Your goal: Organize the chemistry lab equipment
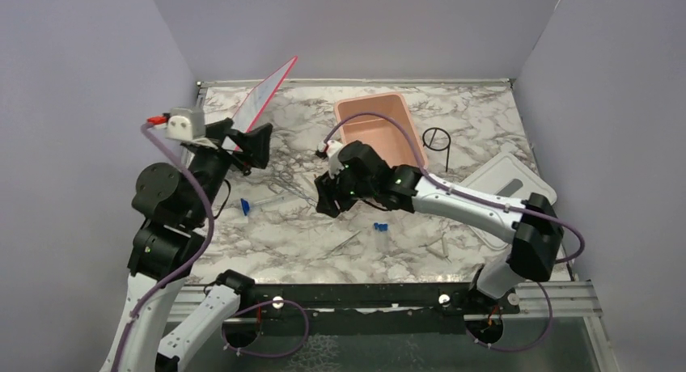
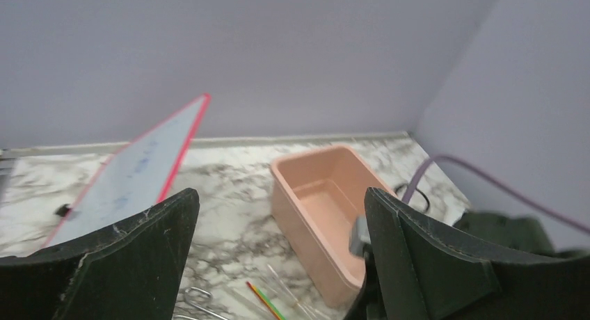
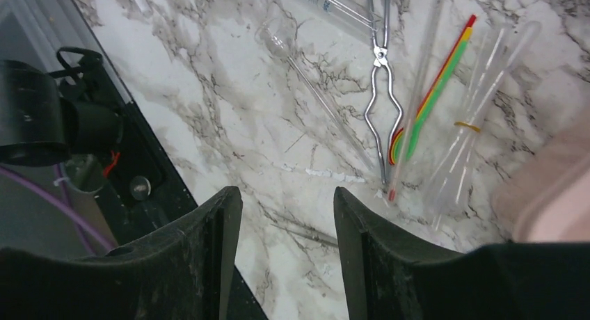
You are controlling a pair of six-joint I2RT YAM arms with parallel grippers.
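- Right tool (image 3: pixel 286 209) hangs over the worktop (image 3: pixel 229 111), fingers apart and empty.
- Beyond it lie tweezers (image 3: pixel 380 56), cut off by the top edge, a green-yellow stick (image 3: pixel 438 94) and banded pipettes (image 3: pixel 467 125), side by side.
- Left tool (image 2: pixel 278 216) is wide open and empty. In its own view a finger hides most of the ring stand (image 1: pixel 437 137).
- Blue-capped tube (image 1: pixel 263 204) lies near the left arm.

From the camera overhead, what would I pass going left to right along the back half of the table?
red-edged panel → pink tub → ring stand → white lid
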